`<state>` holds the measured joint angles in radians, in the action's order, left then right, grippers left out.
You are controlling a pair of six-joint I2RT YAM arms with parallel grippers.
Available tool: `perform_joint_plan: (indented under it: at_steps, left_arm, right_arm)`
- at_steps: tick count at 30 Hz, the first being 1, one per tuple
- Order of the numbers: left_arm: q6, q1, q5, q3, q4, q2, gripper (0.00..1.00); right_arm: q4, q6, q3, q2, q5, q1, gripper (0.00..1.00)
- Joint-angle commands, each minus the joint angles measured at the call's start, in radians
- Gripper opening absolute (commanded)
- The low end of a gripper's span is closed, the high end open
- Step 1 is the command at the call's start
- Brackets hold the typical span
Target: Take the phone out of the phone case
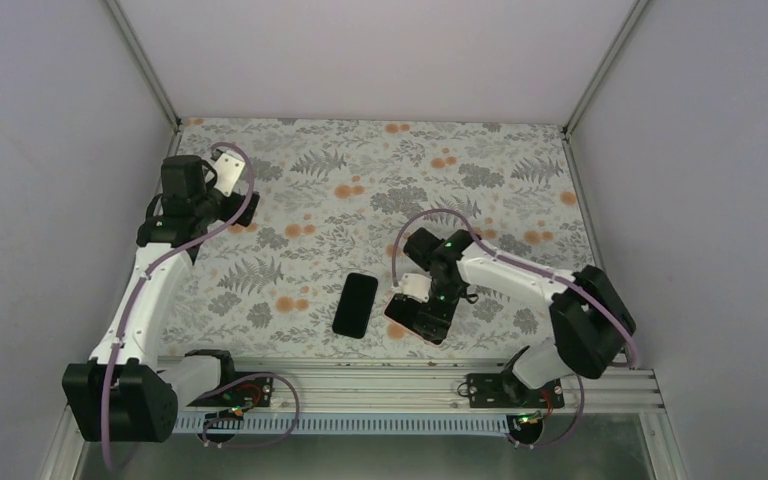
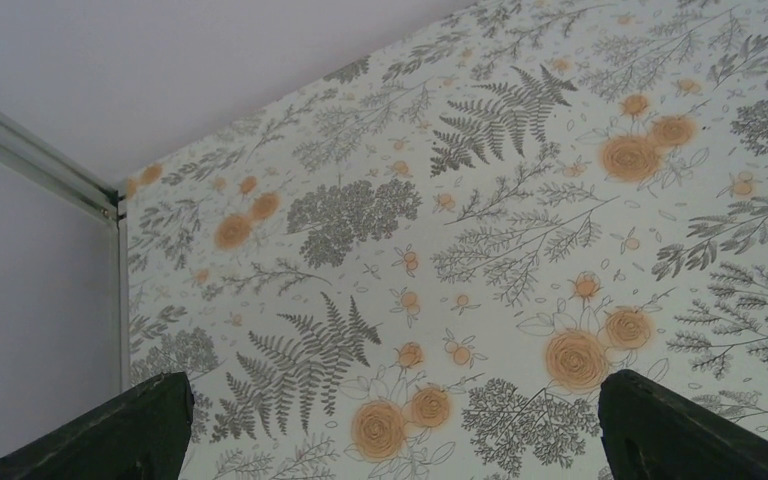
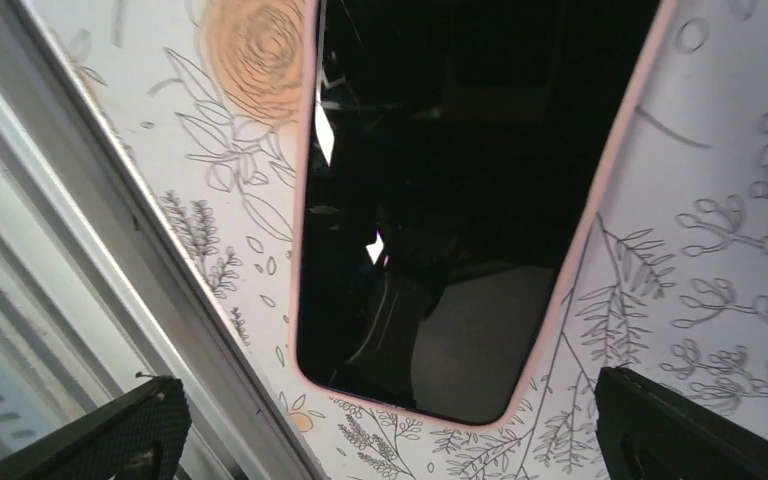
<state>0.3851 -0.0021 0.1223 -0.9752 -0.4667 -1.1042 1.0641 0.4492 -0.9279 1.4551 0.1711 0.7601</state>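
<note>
A glossy black screen with a thin pink rim, the phone in its pink case, lies flat on the floral table right under my right gripper. Both fingers stand wide apart, either side of its near end, touching nothing. In the top view this gripper hovers over the dark cased phone near the front edge. A separate black phone-shaped slab lies just to its left. My left gripper is open and empty at the far left, with only tablecloth between its fingers.
The aluminium rail of the table's front edge runs just beside the cased phone's near end. White walls close in the table on the left, back and right, and the left gripper faces the back left corner.
</note>
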Motion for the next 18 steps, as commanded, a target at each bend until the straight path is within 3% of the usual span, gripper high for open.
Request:
perform_joint_plan:
  at_steps: [1,12,18]
  left_arm:
    - [0.031,0.006,-0.05,0.016,-0.004,-0.007,1.0]
    - [0.05,0.005,-0.142,0.041,-0.004,-0.01,1.0]
    - [0.065,0.006,-0.225,0.062,0.018,0.002,1.0]
  right_arm:
    - [-0.001,-0.075,-0.001,0.074,-0.066,0.038,1.0]
    - [-0.084,-0.072,0.005,0.235,-0.077,0.142,1.0]
    - [-0.222,-0.105,0.045,0.32,-0.253,0.147,1.0]
